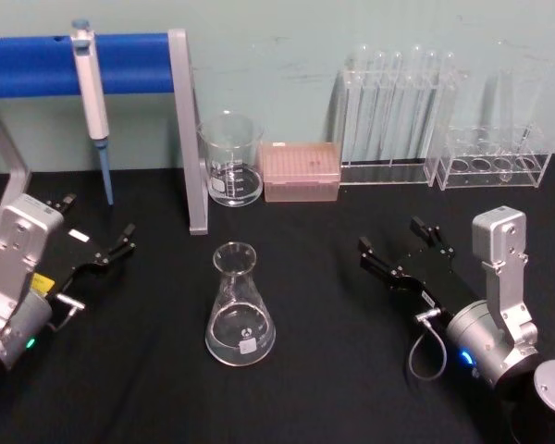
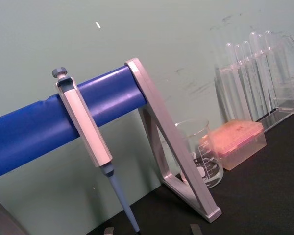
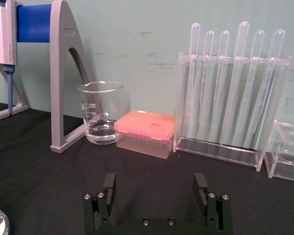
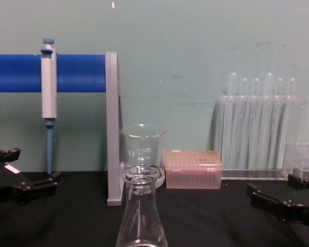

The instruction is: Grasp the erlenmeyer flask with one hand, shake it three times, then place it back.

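Head view: flask (image 1: 240,306) is stood upright between the spread-fingered left gripper (image 1: 97,242) and right gripper (image 1: 400,248), reachable by either.

The flask (image 1: 240,305) is seen standing upright on its wide flat base on the black table, near the middle of the front area. It is made of clear glass, conical, with a narrow neck and flared round rim. A small white label is borne low on its wall. Nothing touches it.
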Robot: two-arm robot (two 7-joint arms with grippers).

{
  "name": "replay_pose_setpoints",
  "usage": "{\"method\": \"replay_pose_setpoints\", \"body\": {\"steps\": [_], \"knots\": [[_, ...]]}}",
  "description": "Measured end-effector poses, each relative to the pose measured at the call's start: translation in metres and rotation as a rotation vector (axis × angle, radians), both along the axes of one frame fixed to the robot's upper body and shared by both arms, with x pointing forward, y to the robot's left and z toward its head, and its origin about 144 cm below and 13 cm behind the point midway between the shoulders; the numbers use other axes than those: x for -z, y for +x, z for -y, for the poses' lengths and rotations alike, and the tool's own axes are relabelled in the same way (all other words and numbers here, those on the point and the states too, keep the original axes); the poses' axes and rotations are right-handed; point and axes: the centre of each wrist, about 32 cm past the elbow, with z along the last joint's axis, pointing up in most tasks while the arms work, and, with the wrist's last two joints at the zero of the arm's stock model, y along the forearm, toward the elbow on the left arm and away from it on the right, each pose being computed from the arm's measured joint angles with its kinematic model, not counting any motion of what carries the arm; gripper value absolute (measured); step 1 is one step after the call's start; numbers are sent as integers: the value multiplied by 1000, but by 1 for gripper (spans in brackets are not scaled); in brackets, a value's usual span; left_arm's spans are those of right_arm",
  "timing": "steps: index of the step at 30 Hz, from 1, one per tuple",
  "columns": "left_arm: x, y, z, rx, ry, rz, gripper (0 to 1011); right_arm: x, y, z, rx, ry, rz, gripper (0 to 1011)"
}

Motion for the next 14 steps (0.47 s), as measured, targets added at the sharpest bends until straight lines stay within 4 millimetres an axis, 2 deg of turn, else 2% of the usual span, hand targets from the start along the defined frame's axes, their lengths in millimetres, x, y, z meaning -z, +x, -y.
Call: {"method": "replay_pose_setpoints", "body": {"steps": [14], "knots": [[0,0,0,0,0,0,1001,0,0,0,0,0,0,1000]]}}
